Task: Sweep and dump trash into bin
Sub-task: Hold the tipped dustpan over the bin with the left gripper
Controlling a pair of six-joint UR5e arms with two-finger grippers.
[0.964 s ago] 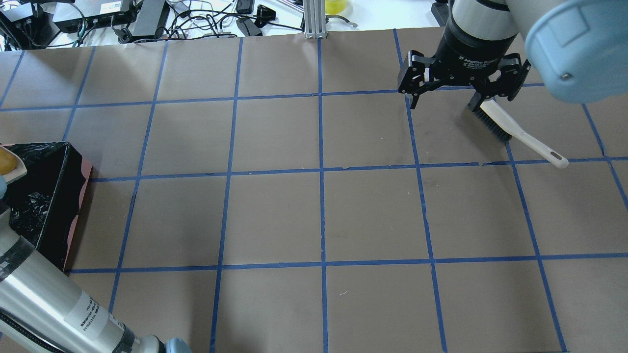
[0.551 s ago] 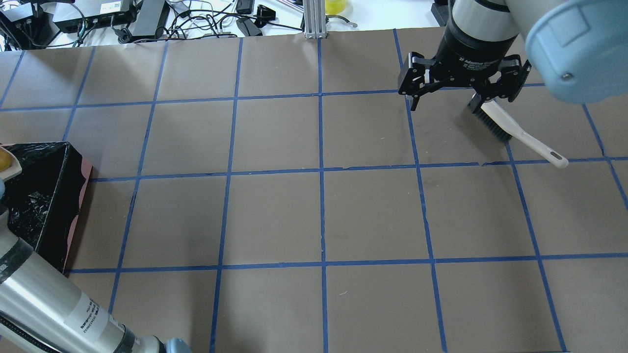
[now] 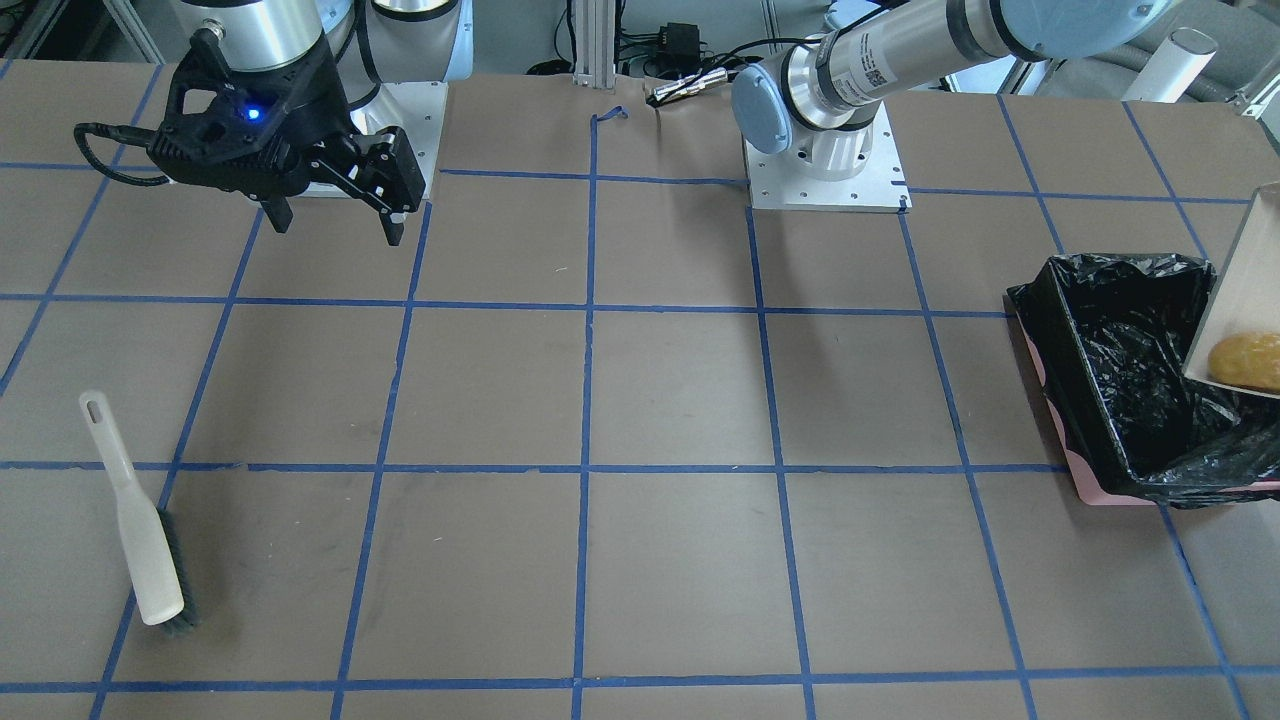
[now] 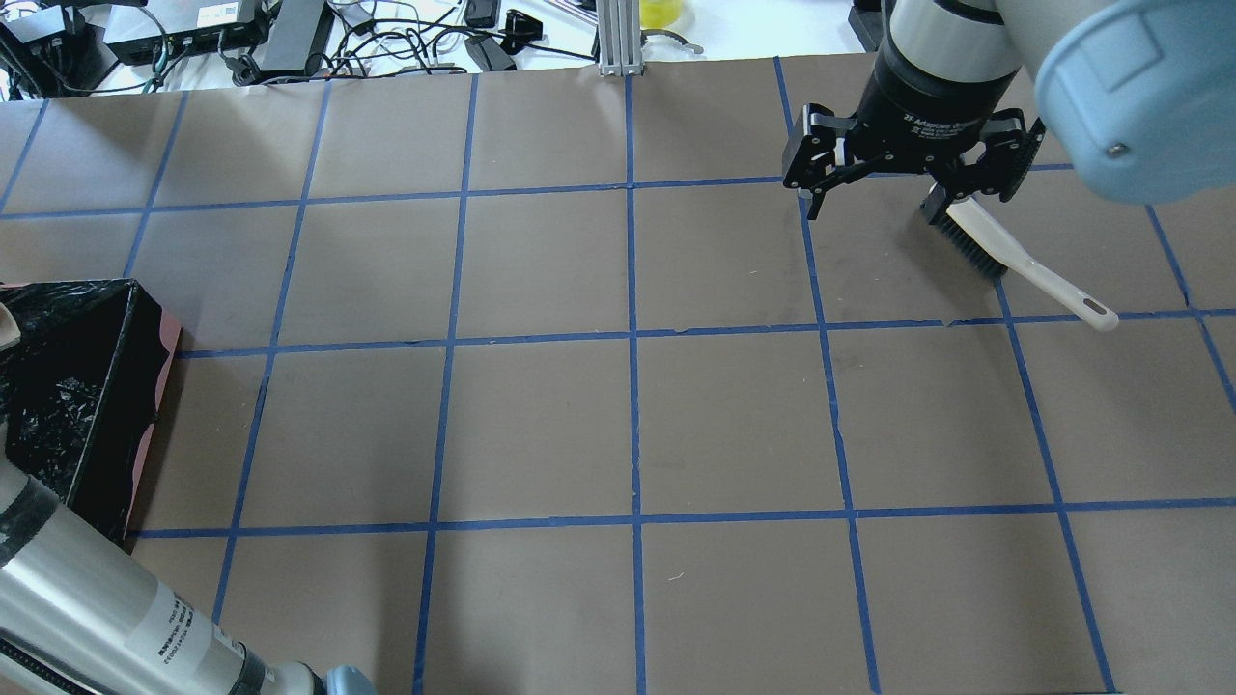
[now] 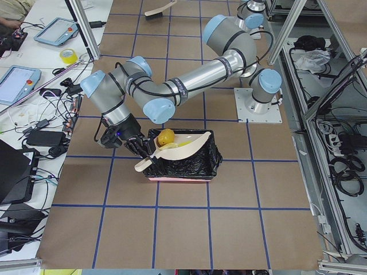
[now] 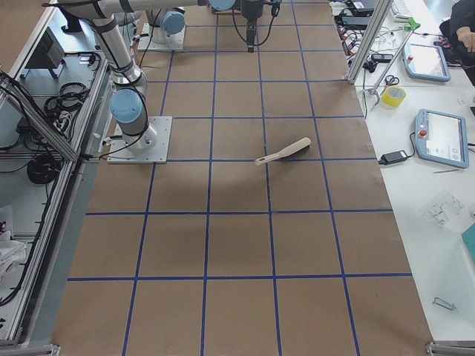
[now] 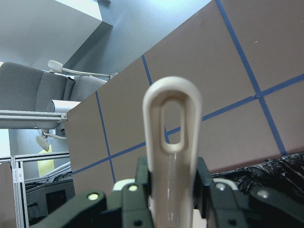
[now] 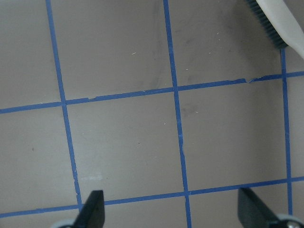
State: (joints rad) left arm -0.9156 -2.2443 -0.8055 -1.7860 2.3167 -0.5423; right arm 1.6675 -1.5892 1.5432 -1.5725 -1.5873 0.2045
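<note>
At the table's left end, we see the left arm (image 5: 189, 77) stretched out from its base and folded back on itself, its wrist high above the bin's rim. The left gripper (image 7: 171, 183) is clamped tight on the looped handle of the dustpan (image 5: 186, 146), a finger pressed to each side. It holds the pan tilted above the black-lined opening of the bin. The golden-brown lump (image 3: 1245, 360) sits inside the pan, against its lower edge and over the bin rather than in it. We think a second yellowish piece lies just under it, though the side view is too small to be sure. Across the table (image 4: 541, 425), the right arm (image 3: 265, 35) stands nearly upright near its own base. The right gripper (image 3: 340, 228) points straight down above the bare table top with its fingers spread wide and nothing between them. The brush (image 3: 140, 530) lies flat on the table out in front of that gripper, apart from it, with its bristles on one side and its pale handle pointing back toward the robot.
</note>
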